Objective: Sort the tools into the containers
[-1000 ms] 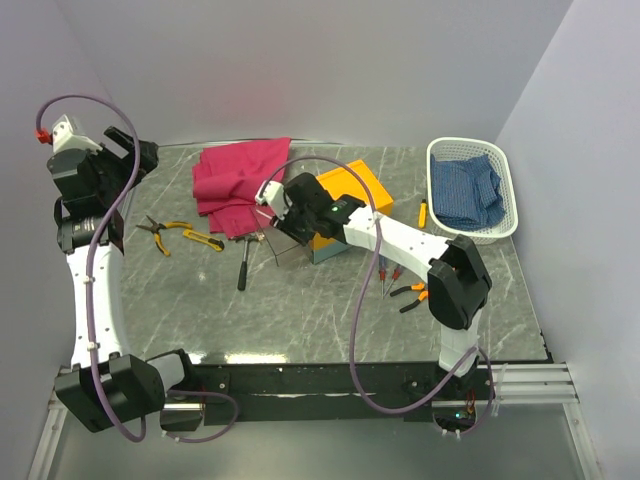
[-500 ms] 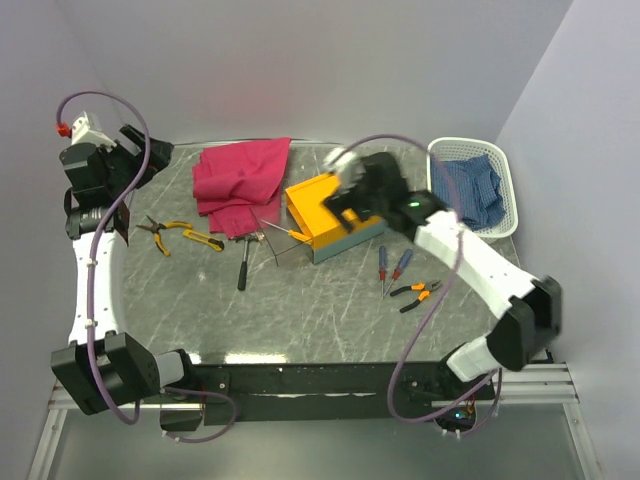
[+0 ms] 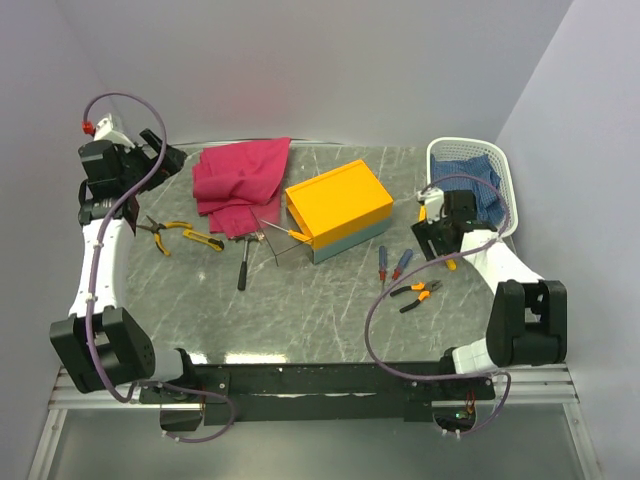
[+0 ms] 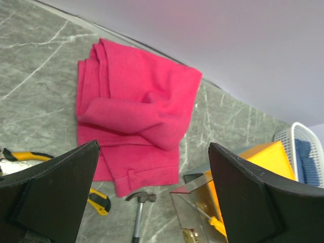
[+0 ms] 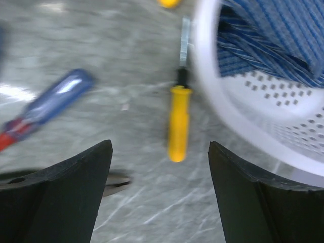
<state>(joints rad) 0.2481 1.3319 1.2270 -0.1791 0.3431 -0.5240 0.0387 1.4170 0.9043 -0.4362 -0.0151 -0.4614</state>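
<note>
On the grey marbled table (image 3: 300,320), nearest at about 4 o'clock, orange-and-black pliers (image 3: 415,293) are seen lying flat. Just beyond them a pair of blue-and-red screwdrivers (image 3: 383,265) is laid side by side; one blue handle (image 5: 55,98) is caught, blurred, in the right wrist view. A black-handled steel hammer (image 3: 243,262) is placed at 7 o'clock of the rectangular orange-yellow toolbox with a teal-grey base (image 3: 338,208), head toward the far side. Yellow-and-black pliers (image 3: 182,233) are found at 9 o'clock of the hammer head.

The right end effector (image 3: 438,235) is held low at 3 o'clock of the toolbox, fingers spread apart (image 5: 159,147), nothing gripped. Directly under it a yellow-handled screwdriver (image 5: 177,124) is seen on the table, shaft pointing away, just beside the rim of the white oval plastic lattice basket (image 5: 228,119); contact with the rim cannot be told. Another yellow-handled screwdriver is seen in the open end of the toolbox; no tool is seen in the basket. A blue checked cloth (image 3: 468,188) is held in the basket.

A crumpled magenta cloth (image 4: 136,116) is spread at 10 o'clock of the toolbox. The left end effector (image 3: 158,165) is raised at the far 9 o'clock edge, fingers wide apart (image 4: 153,148), empty.
</note>
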